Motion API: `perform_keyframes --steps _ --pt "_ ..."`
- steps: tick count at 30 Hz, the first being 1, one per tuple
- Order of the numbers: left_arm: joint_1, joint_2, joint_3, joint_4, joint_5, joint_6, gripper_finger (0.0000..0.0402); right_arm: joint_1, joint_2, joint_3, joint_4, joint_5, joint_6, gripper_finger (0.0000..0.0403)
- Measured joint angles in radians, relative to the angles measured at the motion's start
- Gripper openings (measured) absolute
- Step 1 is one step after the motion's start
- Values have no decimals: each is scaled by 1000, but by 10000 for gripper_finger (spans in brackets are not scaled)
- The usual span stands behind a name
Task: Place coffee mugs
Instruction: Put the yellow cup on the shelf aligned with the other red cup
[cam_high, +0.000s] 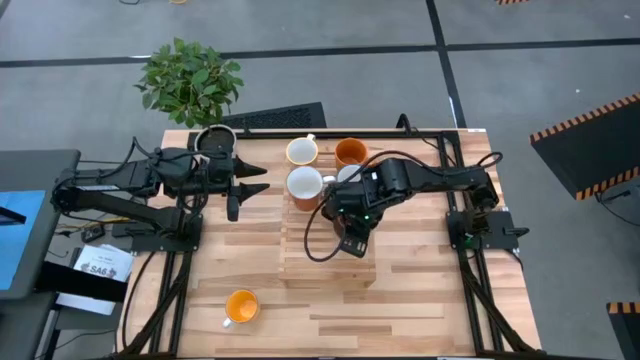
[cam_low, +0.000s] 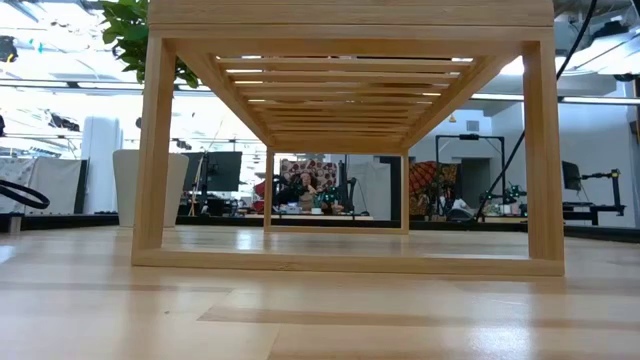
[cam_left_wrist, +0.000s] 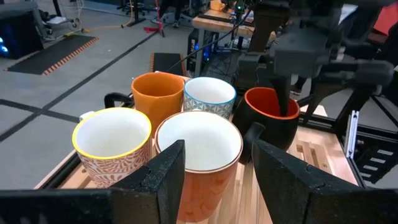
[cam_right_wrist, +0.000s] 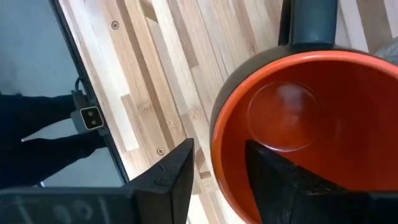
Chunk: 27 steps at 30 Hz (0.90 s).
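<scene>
At the table's near left, well apart from everything else, a yellow-orange mug (cam_high: 241, 306) stands alone on the bare wooden table (cam_high: 430, 300). Farther back on the left, a grey-white pot (cam_high: 214, 139) sits at the table's rear edge, beside the left arm.

The left gripper (cam_high: 250, 187) hovers just left of the slatted wooden rack (cam_high: 330, 270), its fingers (cam_left_wrist: 168, 171) spread apart and holding nothing, pointed at the mugs gathered on the rack's top.

In that cluster, a pale patterned mug with a yellow rim (cam_left_wrist: 112, 146) stands at the back left, an orange mug (cam_left_wrist: 158, 93) to its right, a white-lined mug with a red-orange outside (cam_left_wrist: 199, 152) at the front left, and a pale mug with a blue-green pattern (cam_left_wrist: 209, 95) to the right of that. They stand upright, packed close, some touching.

On the cluster's right, the right gripper (cam_high: 345, 205) straddles the wall of the black mug with a red-orange inside (cam_left_wrist: 273, 115), one finger inside the bowl and one outside, as the right wrist view shows (cam_right_wrist: 292, 124).

These mugs look like glazed ceramic: rigid, fairly heavy for their size, smooth enough to slip, and liable to chip if knocked against a neighbour. A rim pinch across the wall seems the surest hold, with the mug kept level; the handle looks too thin to trap reliably.
</scene>
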<state>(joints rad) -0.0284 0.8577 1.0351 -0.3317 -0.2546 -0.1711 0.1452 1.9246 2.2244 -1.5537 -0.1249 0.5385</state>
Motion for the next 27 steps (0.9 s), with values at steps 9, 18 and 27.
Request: perform_keyframes --steps 9,18,27 --pt "0 0 0 -1 0 2 171 16 -90 -1 24 138 -13 171" --pt "0 0 0 0 0 13 171 98 -208 -39 -13 395 26 170" --pt "0 0 0 0 16 1 171 166 -536 -494 18 538 358 171"
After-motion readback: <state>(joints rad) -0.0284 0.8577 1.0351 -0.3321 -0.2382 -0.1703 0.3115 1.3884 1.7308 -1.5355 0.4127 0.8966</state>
